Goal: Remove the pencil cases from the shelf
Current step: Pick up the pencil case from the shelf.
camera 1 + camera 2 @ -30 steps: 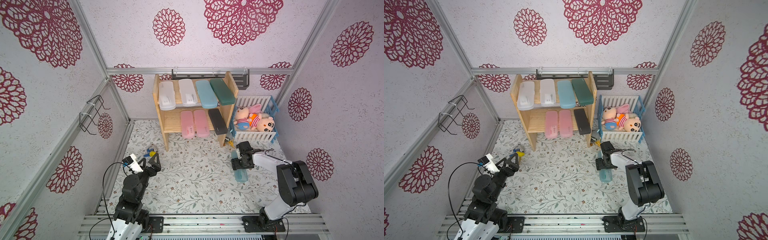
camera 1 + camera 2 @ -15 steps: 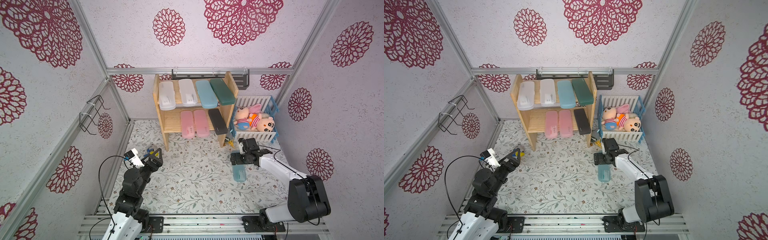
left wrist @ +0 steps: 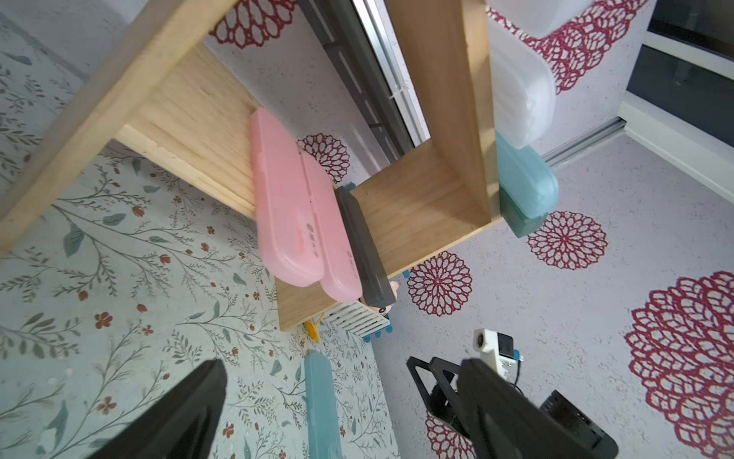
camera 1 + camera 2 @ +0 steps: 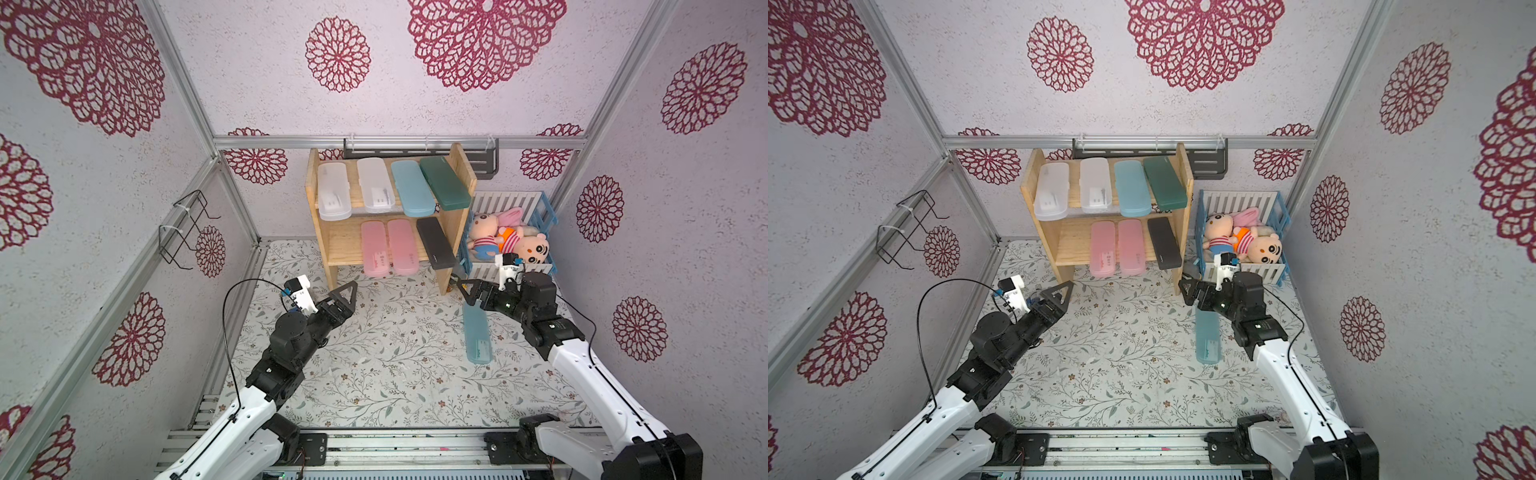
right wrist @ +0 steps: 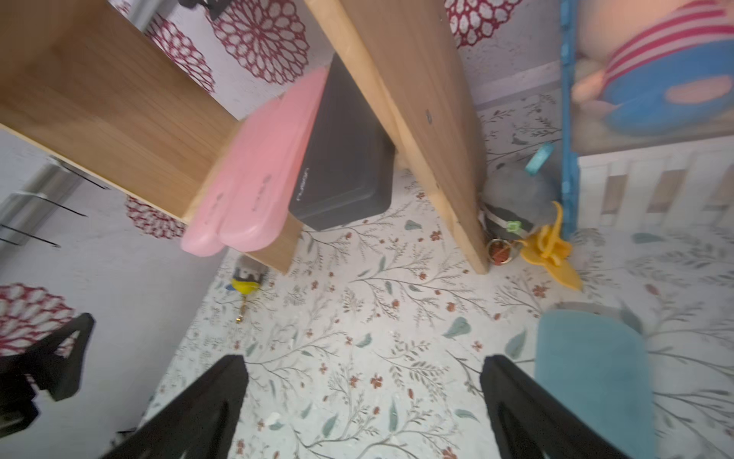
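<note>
The right gripper [image 5: 363, 359] has its jaws spread wide, and only the floral mat [image 5: 357, 310] shows in the gap. Just outside one finger [image 5: 524, 401], on the side away from the other arm, a light blue pencil case [image 5: 592, 377] lies flat on the mat. The wrist view is blurred there, so whether finger and case touch is unclear. In both top views this case runs back from beneath the jaws, off the shelf [image 4: 459, 174]. The left gripper [image 4: 347, 293] is likewise spread and empty, held above the mat.

Ahead of both pairs of jaws stands the wooden shelf. Its lower tier is nearest. There two pink cases [image 4: 388, 247] lie side by side, ahead of the gap between the two grippers. A black case [image 4: 436, 247] lies beside them against the side panel, closest to the right jaws. All three overhang the front edge.

Higher and farther from the jaws, the upper tier carries two frosted white cases [image 4: 353, 191], a second light blue case [image 4: 411, 187] and a dark green case [image 4: 444, 180].

Beyond the right jaws, past the shelf's side panel, sits a crate [image 4: 509, 197] of plush toys [image 4: 505, 239].
</note>
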Robot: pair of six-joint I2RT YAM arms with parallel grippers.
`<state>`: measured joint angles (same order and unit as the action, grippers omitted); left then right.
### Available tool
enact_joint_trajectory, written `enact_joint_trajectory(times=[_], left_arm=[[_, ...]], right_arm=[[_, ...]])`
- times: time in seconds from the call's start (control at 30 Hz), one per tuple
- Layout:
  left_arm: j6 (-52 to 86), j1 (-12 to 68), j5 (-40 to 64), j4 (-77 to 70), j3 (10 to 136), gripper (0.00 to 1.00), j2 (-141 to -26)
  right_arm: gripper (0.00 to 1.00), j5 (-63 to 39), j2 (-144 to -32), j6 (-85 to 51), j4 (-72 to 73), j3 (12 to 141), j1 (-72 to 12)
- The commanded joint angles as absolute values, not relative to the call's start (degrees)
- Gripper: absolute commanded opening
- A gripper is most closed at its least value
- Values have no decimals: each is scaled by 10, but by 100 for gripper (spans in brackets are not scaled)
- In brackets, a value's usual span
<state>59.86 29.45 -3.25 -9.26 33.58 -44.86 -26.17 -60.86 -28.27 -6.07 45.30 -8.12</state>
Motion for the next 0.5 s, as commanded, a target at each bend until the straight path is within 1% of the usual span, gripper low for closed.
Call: enact_joint_trajectory(times=[0.0,0.1,0.23,0.3,0.37,0.47], left_arm=[[573,313,-73,-81,352,97,-452],[568,324,-91,-80,349,97,-453],[564,332,-109,-80,345,97,-450],[558,335,-114,-78,345,97,-449],[555,337,-122,-78,344,97,-448],[567,337,-132,-81,341,97,-456]], right_arm=[[99,-368,-615,-403,107,444,-69],[99,-383,-650,-411,110,467,-66],[99,-403,-678,-470,186,460,-57],[98,-403,-684,-484,195,466,-57],[97,-391,-679,-472,172,475,-59],[98,-311,-646,-398,57,501,-79]])
